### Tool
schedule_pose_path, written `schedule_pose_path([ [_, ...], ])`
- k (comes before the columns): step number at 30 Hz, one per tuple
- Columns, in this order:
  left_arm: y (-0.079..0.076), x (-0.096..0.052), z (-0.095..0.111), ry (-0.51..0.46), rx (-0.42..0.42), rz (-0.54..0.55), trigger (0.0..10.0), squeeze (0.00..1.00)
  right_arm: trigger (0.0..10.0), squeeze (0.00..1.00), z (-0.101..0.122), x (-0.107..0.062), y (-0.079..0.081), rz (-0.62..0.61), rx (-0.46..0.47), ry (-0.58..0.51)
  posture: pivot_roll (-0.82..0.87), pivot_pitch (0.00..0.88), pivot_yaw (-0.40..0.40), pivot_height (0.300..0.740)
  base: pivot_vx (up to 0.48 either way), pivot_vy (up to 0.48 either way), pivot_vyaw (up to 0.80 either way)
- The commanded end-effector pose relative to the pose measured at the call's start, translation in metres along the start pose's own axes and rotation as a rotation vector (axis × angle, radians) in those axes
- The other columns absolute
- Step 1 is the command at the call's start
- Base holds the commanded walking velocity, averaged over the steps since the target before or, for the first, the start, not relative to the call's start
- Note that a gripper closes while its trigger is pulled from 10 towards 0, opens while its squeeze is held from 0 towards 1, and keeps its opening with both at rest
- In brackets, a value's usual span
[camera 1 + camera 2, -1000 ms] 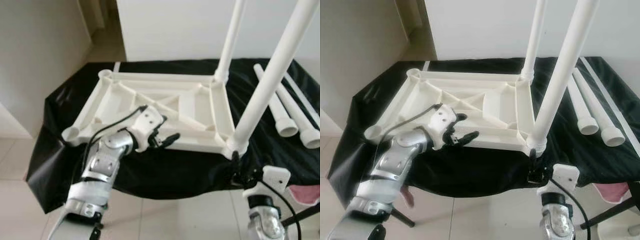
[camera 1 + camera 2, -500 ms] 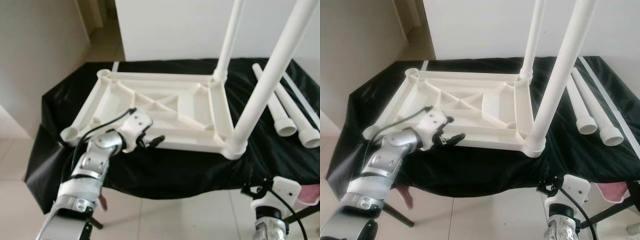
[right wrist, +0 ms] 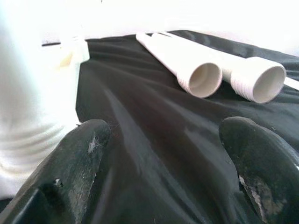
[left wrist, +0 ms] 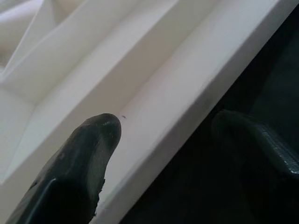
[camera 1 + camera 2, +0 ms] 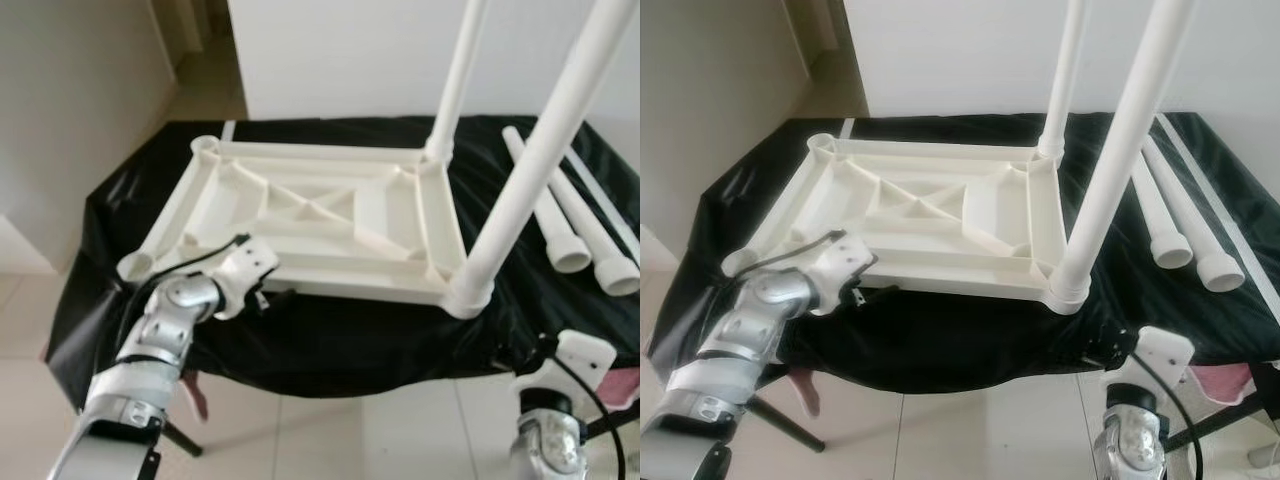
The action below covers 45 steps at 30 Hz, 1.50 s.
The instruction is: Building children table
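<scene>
Lying upside down on the black-draped counter (image 5: 300,340), the white ribbed plastic tabletop (image 5: 310,220) has its long axis running from 9 to 3 o'clock, underside facing up. Two white tubular legs (image 5: 545,150) already stand upright in the sockets at its 3 o'clock end, one at the near corner, one at the far. Two loose white plastic leg tubes (image 5: 560,225) lie side by side on the cloth further toward 3 o'clock, their long axes running from 12 toward 5 o'clock, open threaded ends nearest the robot.

The step in hand appears to be fitting the remaining legs: the sockets at the 9 o'clock end are empty. The left end effector (image 4: 163,154) straddles the tabletop's near rim, fingers apart, one inside the rim and one outside, not clamped. The right end effector (image 3: 163,154) hangs low off the counter's near edge, fingers spread wide and empty, facing the loose tubes. The next move likely calls for it to reach forward and grasp one.
</scene>
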<state>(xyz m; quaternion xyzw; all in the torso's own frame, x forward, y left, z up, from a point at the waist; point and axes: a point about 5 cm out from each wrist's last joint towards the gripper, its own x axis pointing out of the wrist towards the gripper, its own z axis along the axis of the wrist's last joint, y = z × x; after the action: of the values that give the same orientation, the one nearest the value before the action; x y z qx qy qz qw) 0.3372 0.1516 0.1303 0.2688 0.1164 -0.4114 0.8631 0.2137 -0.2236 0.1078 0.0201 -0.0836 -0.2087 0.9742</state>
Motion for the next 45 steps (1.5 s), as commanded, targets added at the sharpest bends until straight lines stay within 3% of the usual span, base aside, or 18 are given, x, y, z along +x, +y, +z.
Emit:
schedule_pose_path([
  [1,0.001,0.0,-0.005,0.027,0.005,0.109,10.0,0.0,10.0,0.0,-0.005,0.001,0.001,-0.006,0.01,0.031,-0.07,0.024,0.013,0.74,0.0,0.0,0.0],
  [10,-0.015,0.001,-0.012,0.049,0.014,0.012,10.0,0.0,10.0,0.0,-0.004,0.019,0.014,0.007,0.031,0.049,-0.05,0.023,0.01,0.74,0.0,0.0,0.0],
  [19,-0.041,-0.001,-0.017,0.073,0.03,-0.164,10.0,0.0,10.0,0.0,-0.004,0.033,0.023,0.021,0.05,0.071,-0.05,0.022,0.015,0.74,0.0,0.0,0.0],
  [26,-0.064,-0.009,-0.006,0.026,0.038,-0.349,10.0,0.0,10.0,0.0,-0.007,0.053,0.032,0.087,0.034,0.117,-0.05,0.021,0.02,0.74,0.0,0.0,0.0],
  [30,-0.078,-0.013,0.014,-0.076,0.042,-0.449,10.0,0.0,10.0,0.0,-0.006,0.076,0.038,0.11,0.011,0.115,-0.05,0.018,0.025,0.74,0.0,0.0,0.0],
  [32,-0.081,-0.014,0.018,-0.093,0.044,-0.461,10.0,0.0,10.0,0.0,-0.005,0.079,0.038,0.108,0.012,0.111,-0.05,0.018,0.025,0.74,0.0,0.0,0.0],
  [34,-0.089,-0.011,0.031,-0.152,0.016,-0.468,10.0,0.0,10.0,0.0,0.0,0.096,0.04,0.083,0.015,0.09,-0.05,0.019,0.028,0.74,0.0,0.0,0.0],
  [36,-0.089,-0.011,0.031,-0.152,0.016,-0.468,10.0,0.0,10.0,0.0,0.0,0.096,0.04,0.083,0.015,0.09,-0.05,0.019,0.028,0.74,0.0,0.0,0.0],
  [39,-0.101,-0.001,0.05,-0.232,-0.013,-0.436,10.0,0.0,10.0,0.0,0.009,0.121,0.046,0.038,0.034,0.068,-0.04,0.027,0.026,0.74,0.0,0.0,0.0],
  [45,-0.102,0.001,0.063,-0.28,-0.051,-0.378,10.0,0.0,10.0,0.0,0.011,0.128,0.045,0.009,0.031,0.05,-0.01,0.036,0.008,0.74,0.0,0.0,0.0],
])
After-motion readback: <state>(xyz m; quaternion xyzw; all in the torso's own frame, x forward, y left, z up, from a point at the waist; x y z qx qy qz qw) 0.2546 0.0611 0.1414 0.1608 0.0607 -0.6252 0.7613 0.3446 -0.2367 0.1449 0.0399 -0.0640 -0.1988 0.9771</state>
